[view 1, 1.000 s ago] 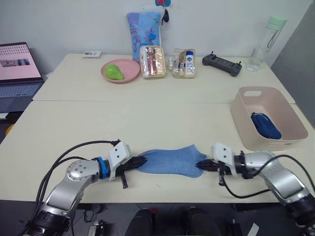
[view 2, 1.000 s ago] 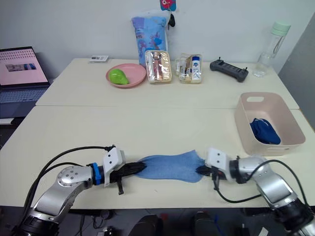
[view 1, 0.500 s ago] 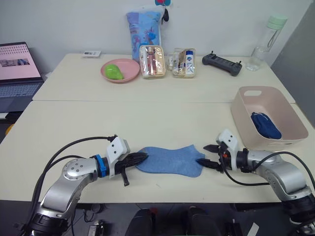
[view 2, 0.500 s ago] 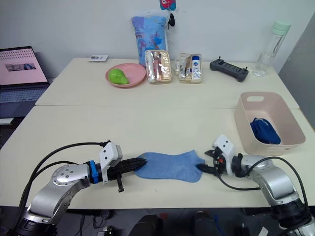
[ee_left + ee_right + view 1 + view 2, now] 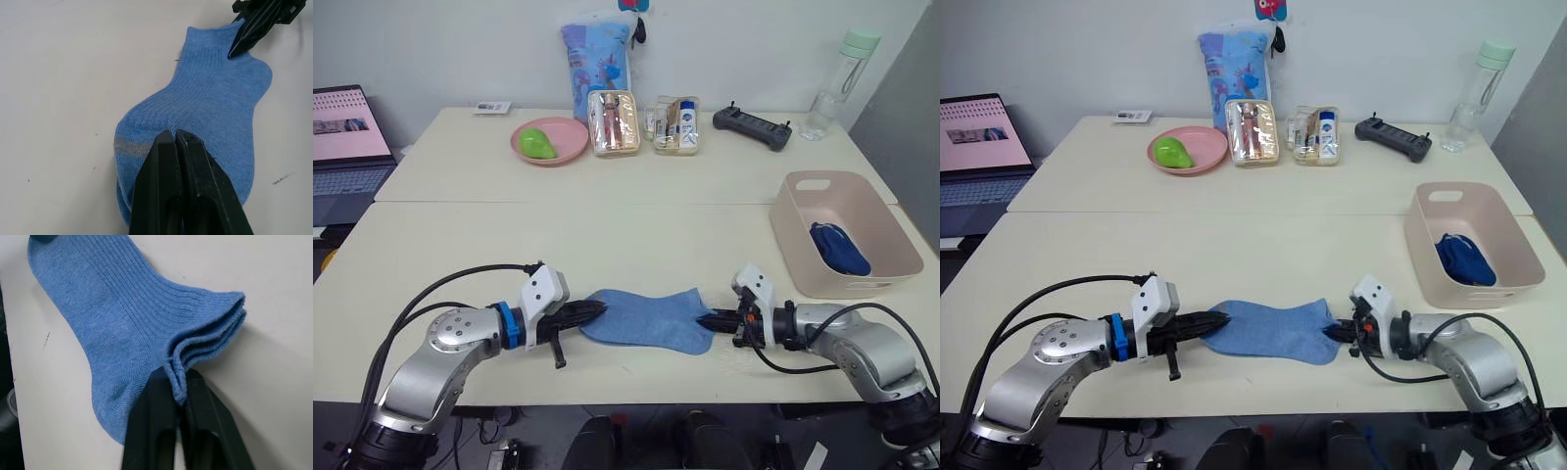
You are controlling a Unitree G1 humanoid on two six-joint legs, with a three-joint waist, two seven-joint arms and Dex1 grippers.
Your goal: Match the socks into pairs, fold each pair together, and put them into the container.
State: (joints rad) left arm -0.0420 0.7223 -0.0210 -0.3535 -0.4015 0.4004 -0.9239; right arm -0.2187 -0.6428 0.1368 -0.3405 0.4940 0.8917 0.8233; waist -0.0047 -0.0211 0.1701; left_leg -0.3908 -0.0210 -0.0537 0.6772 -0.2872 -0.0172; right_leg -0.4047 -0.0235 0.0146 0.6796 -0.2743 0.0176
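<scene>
Comparing with half a second ago, you see the right gripper [image 5: 1332,332], then spread apart, now pinched on the cuff edge of the sky blue socks [image 5: 1268,329], which lie stacked on the near table [image 5: 1263,255]. The left gripper [image 5: 1217,319] stays pressed together on the toe end. A dark blue pair [image 5: 1463,258] sits in the pink bin [image 5: 1428,259].

A pale cream table [image 5: 607,245] stretches out under me, and a second one [image 5: 636,176] is pushed flush against its far edge, the seam running straight across. Behind them stands a plain white wall [image 5: 460,49], evenly lit. A grey panel [image 5: 906,108] rises at my far right. To my left, an open laptop [image 5: 347,147] sits on a lower surface.
</scene>
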